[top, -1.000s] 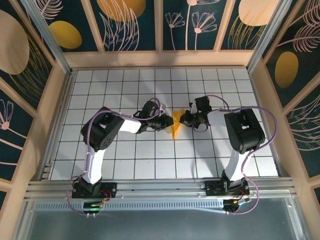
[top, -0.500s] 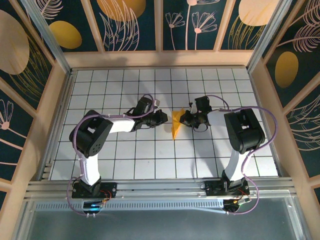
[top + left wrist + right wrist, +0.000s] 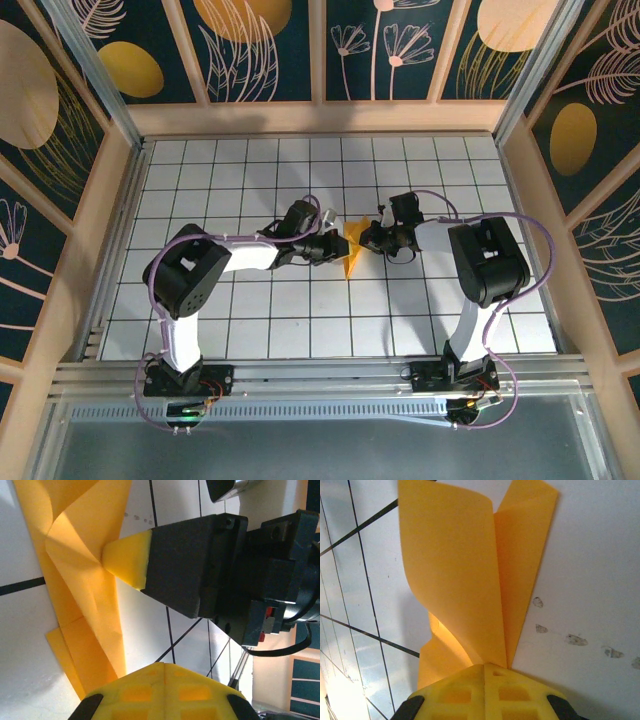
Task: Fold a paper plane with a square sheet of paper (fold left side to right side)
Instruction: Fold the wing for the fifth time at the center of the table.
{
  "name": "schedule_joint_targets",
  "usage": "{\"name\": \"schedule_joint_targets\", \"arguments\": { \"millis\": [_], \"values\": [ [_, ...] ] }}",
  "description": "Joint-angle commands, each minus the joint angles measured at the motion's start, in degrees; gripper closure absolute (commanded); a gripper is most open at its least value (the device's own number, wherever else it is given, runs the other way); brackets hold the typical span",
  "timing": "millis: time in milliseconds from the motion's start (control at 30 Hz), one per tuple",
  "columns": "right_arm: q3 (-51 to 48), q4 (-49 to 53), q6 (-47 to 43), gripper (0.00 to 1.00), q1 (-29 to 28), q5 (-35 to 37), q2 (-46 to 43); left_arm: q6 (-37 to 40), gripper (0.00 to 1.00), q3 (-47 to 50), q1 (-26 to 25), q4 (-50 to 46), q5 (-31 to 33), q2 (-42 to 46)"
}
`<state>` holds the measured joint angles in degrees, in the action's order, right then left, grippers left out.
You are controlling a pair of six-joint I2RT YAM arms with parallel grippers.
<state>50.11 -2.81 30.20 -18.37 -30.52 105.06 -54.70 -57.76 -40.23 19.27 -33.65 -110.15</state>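
The sheet of paper lies partly folded at the middle of the table, orange-yellow, narrowing toward the near side. In the right wrist view one flap of the paper stands up and curls, and runs into the closed tips of my right gripper. My right gripper is shut on the sheet's right side. Its yellow tip meets the creased paper in the left wrist view. My left gripper is shut and holds nothing. The left gripper sits just beside the sheet's left edge.
The white gridded table is boxed in by wooden walls at the back and both sides, with dark-blue patterned panels above. A metal rail runs along the near edge by the arm bases.
My left gripper drew back to the left, shut, and came back to the sheet's left edge. The right gripper and the paper stayed put.
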Motion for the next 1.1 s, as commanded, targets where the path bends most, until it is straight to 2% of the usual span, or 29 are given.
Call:
{"name": "schedule_joint_targets", "arguments": {
  "millis": [0,500,1067],
  "values": [
    [-2.0,3.9,-1.6,1.0,-0.1,4.7,3.2,-1.0,1.0,-1.3,0.2,0.2,-0.7,-0.6],
    [-1.2,4.6,-1.7,1.0,-0.2,4.2,3.9,-0.3,1.0,-4.5,-0.7,-0.5,-4.1,-4.1],
    [-1.2,4.3,-1.7,1.0,-0.5,3.6,4.1,0.7,1.0,-4.9,-1.3,-3.0,-3.4,-8.0]
  ]
}}
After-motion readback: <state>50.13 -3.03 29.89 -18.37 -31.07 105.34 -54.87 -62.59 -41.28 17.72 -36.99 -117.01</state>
